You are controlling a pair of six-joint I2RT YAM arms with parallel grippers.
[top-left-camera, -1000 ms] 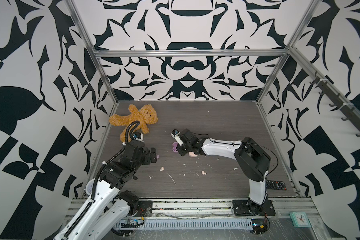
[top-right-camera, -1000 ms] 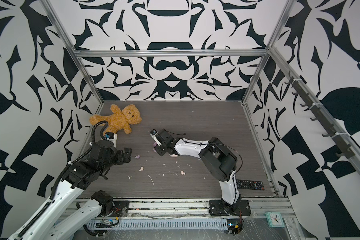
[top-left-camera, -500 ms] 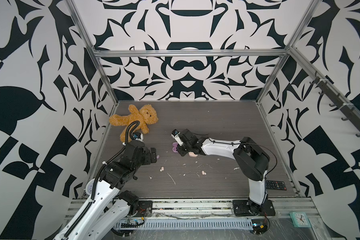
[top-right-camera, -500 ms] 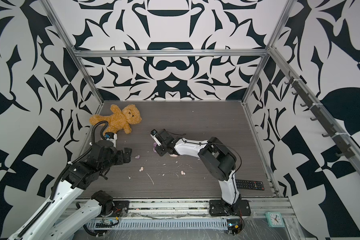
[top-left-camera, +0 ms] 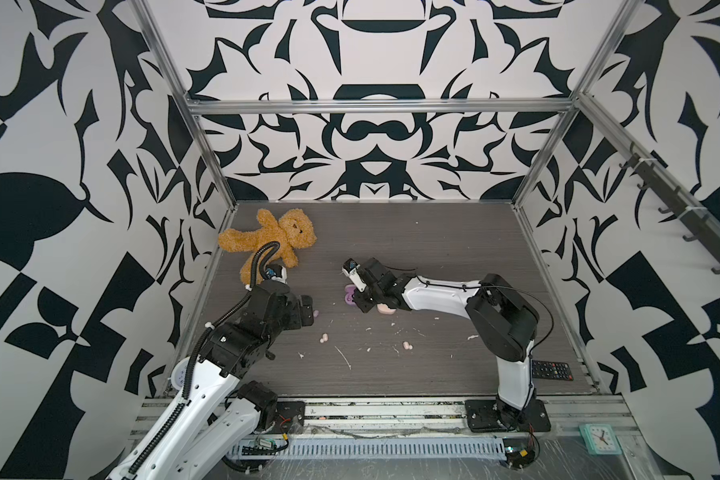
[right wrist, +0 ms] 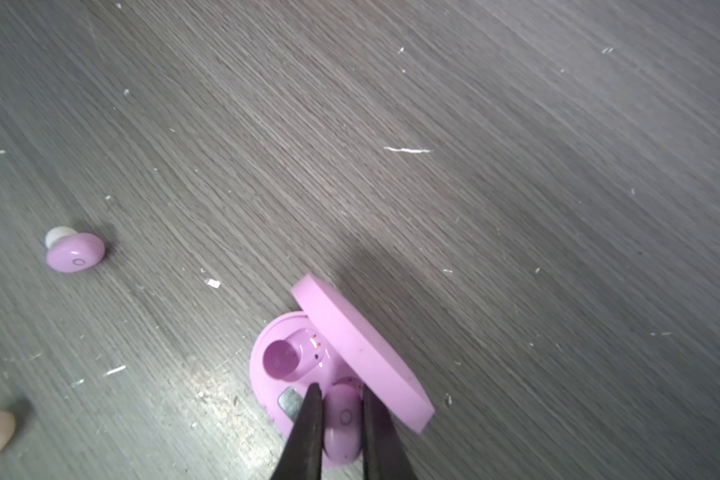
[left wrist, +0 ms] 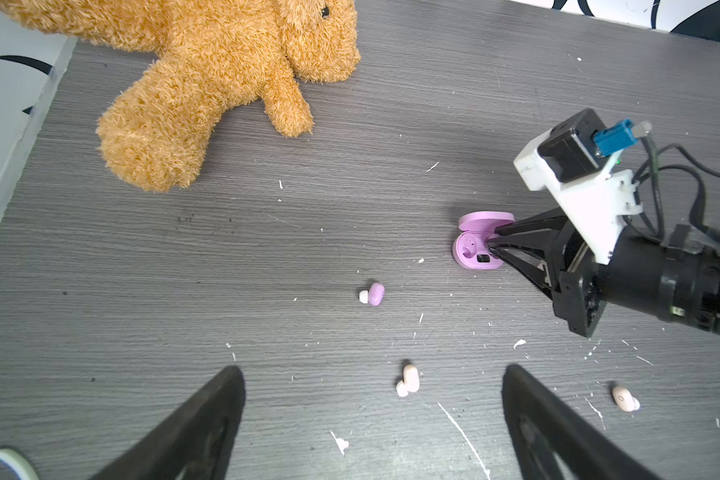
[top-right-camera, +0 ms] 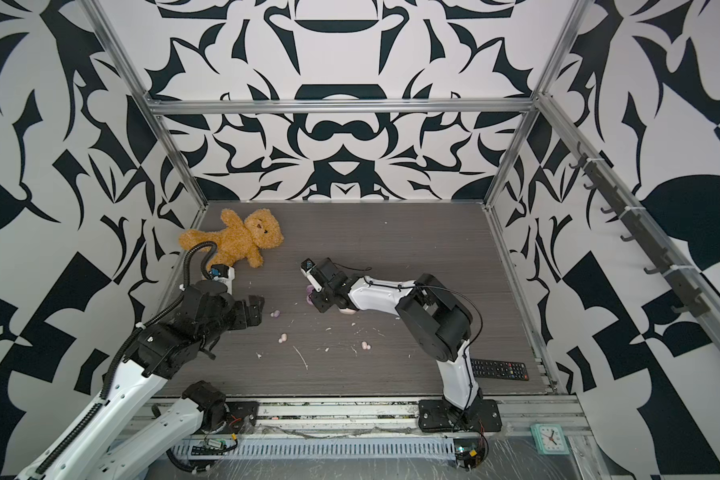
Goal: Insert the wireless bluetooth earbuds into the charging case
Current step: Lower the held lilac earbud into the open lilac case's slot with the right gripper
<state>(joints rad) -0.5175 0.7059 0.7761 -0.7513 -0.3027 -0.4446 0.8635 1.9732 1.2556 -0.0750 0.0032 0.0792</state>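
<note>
Near the left pincer (left wrist: 373, 374) lies a teddy bear (left wrist: 208, 83).

White shells over black joints cover my left arm (top-left-camera: 206, 395) and right arm (top-left-camera: 437, 296); a ribbed black hose (top-right-camera: 185, 266) loops off the left; my fingers (right wrist: 308, 436) are black, tapered.

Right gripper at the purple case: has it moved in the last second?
No. In both top views the right gripper stays at the lilac case, holding a lilac earbud, equally far from the teddy bear.
</note>
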